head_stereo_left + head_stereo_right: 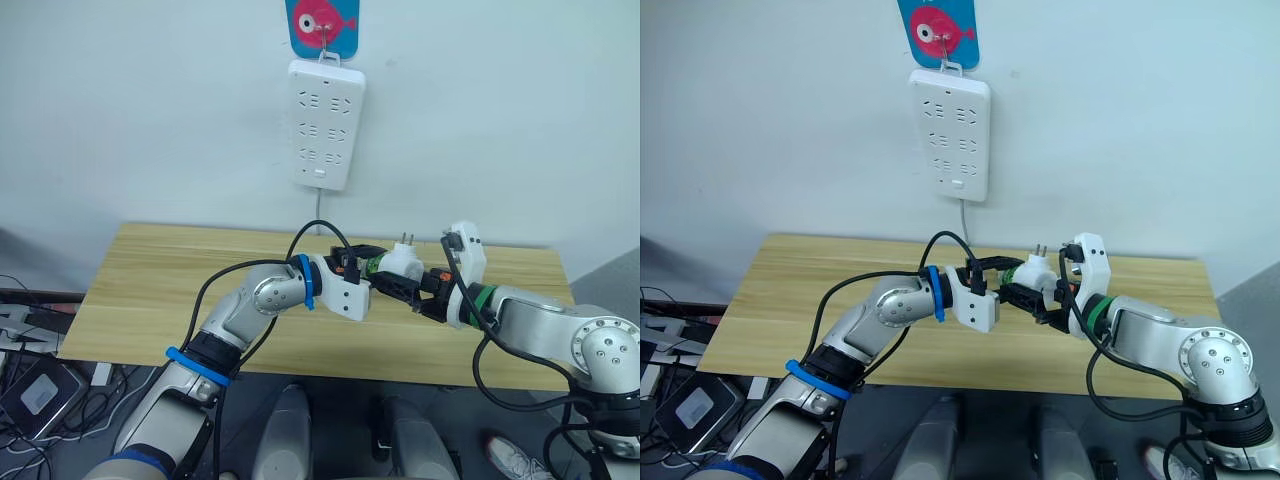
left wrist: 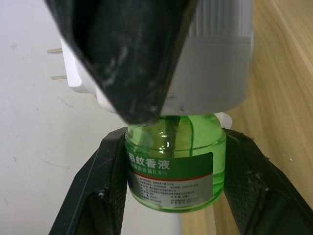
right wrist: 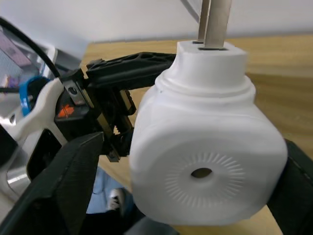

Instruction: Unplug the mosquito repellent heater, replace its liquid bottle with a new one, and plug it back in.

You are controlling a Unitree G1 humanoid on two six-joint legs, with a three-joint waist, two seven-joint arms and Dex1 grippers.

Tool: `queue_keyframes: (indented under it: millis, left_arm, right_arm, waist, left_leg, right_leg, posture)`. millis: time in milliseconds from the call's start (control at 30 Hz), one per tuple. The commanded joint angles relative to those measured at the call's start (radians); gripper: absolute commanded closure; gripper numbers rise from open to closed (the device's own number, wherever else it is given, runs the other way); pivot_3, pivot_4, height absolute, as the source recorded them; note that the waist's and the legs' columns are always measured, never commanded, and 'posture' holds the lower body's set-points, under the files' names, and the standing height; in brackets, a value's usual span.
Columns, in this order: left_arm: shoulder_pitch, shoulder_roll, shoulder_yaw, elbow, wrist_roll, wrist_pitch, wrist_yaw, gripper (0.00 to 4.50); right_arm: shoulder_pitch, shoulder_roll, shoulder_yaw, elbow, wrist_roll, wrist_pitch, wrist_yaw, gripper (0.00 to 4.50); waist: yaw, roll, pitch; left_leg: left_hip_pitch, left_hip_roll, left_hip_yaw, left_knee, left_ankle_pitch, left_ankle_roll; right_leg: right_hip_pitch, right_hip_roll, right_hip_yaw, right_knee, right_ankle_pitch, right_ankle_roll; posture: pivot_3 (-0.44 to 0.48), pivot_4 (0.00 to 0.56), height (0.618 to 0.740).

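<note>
Heater: the mosquito repellent heater [image 1: 403, 264] is off the wall and held in the air above the middle of the table, at about the centre of the head view, its two prongs pointing up toward 12 o'clock (the round vent hole on its face shows plainly in the right wrist view [image 3: 201, 172]).

Bottle: a green liquid bottle [image 2: 173, 164] with a green and white label sits joined to the heater's underside, a dark wick running up inside it; it lies on the heater's 9 o'clock side in the head view.

Right gripper: the right gripper [image 1: 408, 288] comes in from 3 o'clock and is opening around the heater's white body, one black finger on each flank.

Left gripper: the left gripper [image 2: 172, 196] comes in from 9 o'clock and is grasping the green bottle, its two black fingers [image 2: 105, 191] pressed against the glass on both sides.

Table: a light wooden table [image 1: 170, 280] runs under both arms, bare around them.

Power strip: a long white multi-socket power strip [image 1: 326, 124] hangs on the wall at 12 o'clock from the heater, well apart from it, its cord dropping behind the table edge.

Hook card: a blue card with a pink fish [image 1: 321, 24] holds the strip's top (it is cut by the frame edge).

Floor: cables and a dark box [image 1: 38, 395] lie at 8 o'clock, below the table.
</note>
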Motion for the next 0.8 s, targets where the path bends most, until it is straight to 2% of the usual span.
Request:
queue_keyframes:
  millis: [33,167,267,367,567,800]
  left_arm:
    - [0.009,-0.014,0.001,-0.008,-0.031,0.021,0.016,2.22]
    - [0.079,-0.133,0.095,-0.023,-0.320,0.270,-0.055,2.22]
    - [0.123,-0.208,0.147,-0.062,-0.535,0.446,-0.144,2.22]
    - [0.136,-0.275,0.209,-0.096,-0.689,0.618,-0.148,2.22]
    - [0.116,-0.301,0.226,-0.124,-0.733,0.690,-0.143,2.22]
    - [0.115,-0.278,0.199,-0.150,-0.709,0.668,-0.163,2.22]
  right_arm:
    - [-0.002,-0.029,-0.053,-0.084,-0.026,-0.034,0.075,0.00]
    - [0.029,-0.036,-0.163,-0.146,-0.145,-0.138,0.104,0.00]
    - [0.075,-0.027,-0.139,-0.221,-0.249,-0.165,0.149,0.00]
    - [0.122,0.018,-0.070,-0.262,-0.403,-0.203,0.157,0.00]
    - [0.112,0.166,0.024,-0.240,-0.586,-0.249,0.135,0.00]
    - [0.047,0.295,0.053,-0.170,-0.690,-0.228,0.137,0.00]
  waist:
    - [0.000,0.000,0.000]
    - [-0.001,0.000,0.000]
    - [-0.003,0.000,0.000]
    - [-0.008,0.000,0.000]
    - [-0.027,0.000,-0.001]
    - [-0.032,0.000,-0.001]
  left_leg:
    - [0.000,0.000,0.000,0.000,0.000,0.000]
    - [0.000,0.000,0.000,0.000,0.000,0.000]
    - [0.000,0.000,-0.001,0.000,0.000,0.000]
    - [0.000,0.001,-0.002,0.000,0.000,0.000]
    - [0.000,0.000,-0.001,0.002,0.000,0.000]
    - [0.000,0.000,-0.001,0.001,0.000,0.000]
  right_leg:
    - [0.000,0.000,0.000,0.000,0.000,0.000]
    - [0.000,0.000,0.000,0.000,0.000,0.000]
    - [0.000,0.000,-0.001,0.000,0.000,0.000]
    - [0.000,0.001,-0.002,0.000,0.000,0.000]
    - [0.000,0.001,0.000,0.001,0.000,0.001]
    - [0.000,0.001,-0.001,0.000,0.000,0.001]
  posture:
    - [0.226,0.243,0.740]
    - [0.205,0.248,0.740]
    - [0.186,0.247,0.740]
    - [0.179,0.247,0.740]
    - [0.167,0.250,0.740]
    - [0.168,0.251,0.740]
